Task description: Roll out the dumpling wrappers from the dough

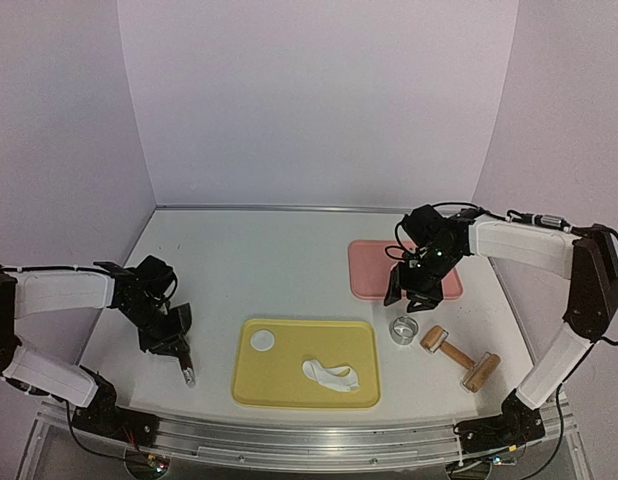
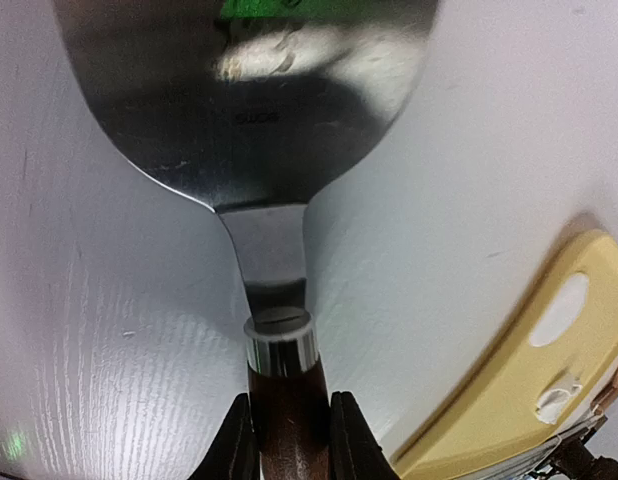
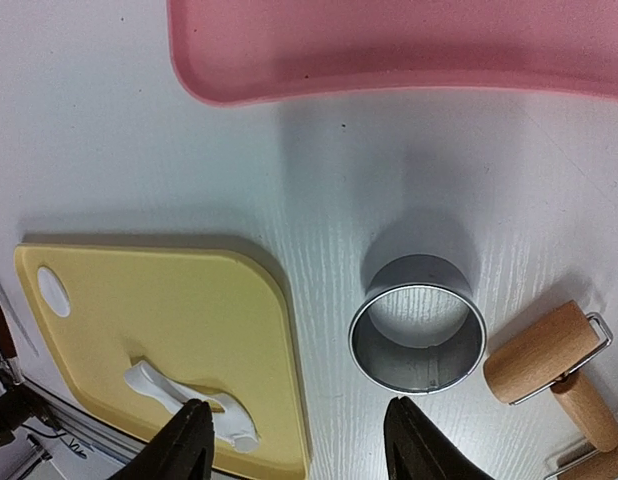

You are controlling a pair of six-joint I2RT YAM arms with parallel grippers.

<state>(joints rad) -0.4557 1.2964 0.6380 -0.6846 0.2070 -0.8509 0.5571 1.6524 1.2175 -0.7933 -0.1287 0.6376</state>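
A small round white dumpling wrapper (image 1: 262,341) lies near the far left corner of the yellow cutting board (image 1: 306,400). An irregular white dough piece (image 1: 331,375) lies toward the board's near right. Both show in the right wrist view, the wrapper (image 3: 53,291) and the dough (image 3: 184,395). My left gripper (image 1: 172,343) is left of the board, shut on the dark wooden handle of a metal spatula (image 2: 259,120); its fingers (image 2: 236,440) press both sides of the handle. My right gripper (image 3: 299,440) hangs open above the table between the board and the metal ring cutter (image 3: 417,325), holding nothing.
A pink tray (image 1: 369,270) sits behind the right gripper. The ring cutter (image 1: 404,328) stands just right of the board, and a wooden rolling pin (image 1: 459,358) lies further right. Walls enclose the table at the back and both sides.
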